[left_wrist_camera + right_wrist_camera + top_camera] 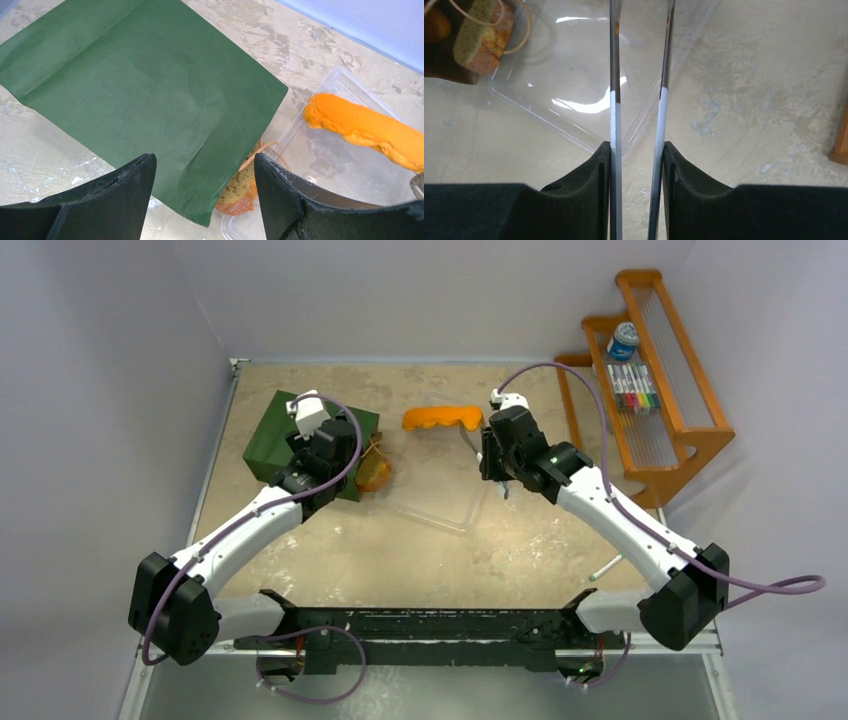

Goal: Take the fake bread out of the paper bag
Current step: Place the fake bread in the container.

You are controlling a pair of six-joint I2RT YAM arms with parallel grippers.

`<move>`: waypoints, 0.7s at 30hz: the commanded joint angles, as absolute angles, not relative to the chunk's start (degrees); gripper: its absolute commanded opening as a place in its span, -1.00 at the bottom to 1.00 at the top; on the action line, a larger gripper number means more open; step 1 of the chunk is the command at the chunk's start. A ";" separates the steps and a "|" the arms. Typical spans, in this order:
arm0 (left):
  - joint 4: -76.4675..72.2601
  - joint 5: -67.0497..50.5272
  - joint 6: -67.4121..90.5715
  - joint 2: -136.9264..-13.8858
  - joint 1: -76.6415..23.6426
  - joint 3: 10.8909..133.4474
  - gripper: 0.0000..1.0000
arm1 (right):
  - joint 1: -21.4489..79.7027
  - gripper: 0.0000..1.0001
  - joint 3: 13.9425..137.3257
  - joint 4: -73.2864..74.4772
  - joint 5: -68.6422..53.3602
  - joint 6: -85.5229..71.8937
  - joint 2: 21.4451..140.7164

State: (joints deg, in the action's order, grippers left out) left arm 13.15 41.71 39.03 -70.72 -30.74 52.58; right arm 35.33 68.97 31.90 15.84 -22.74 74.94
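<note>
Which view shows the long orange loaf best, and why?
Left wrist: the loaf is close and large, with its surface clear, though its right end is cropped. Top external shows the whole loaf, but small. Right wrist misses it.

The dark green paper bag [268, 440] lies flat at the far left of the table [520, 540], with the left gripper [312, 435] above it. Small golden bread pieces [375, 473] sit at its right edge, beside a clear plastic tray [440, 508]. An orange loaf [441, 418] lies at the tray's far side. The right gripper [492, 462] hangs by the tray's right edge, seemingly holding thin metal tongs [472, 443].
</note>
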 commanded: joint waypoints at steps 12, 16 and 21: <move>13.11 41.31 39.07 -68.83 -30.25 52.66 0.42 | 30.54 -1.00 62.97 24.32 19.78 -26.45 76.63; 12.90 41.13 38.97 -68.97 -30.23 52.40 0.42 | 29.43 -0.89 62.44 22.69 18.80 -25.70 79.51; 12.79 41.13 38.72 -69.00 -30.23 52.29 0.42 | 28.88 -0.40 62.51 22.01 16.91 -25.69 82.08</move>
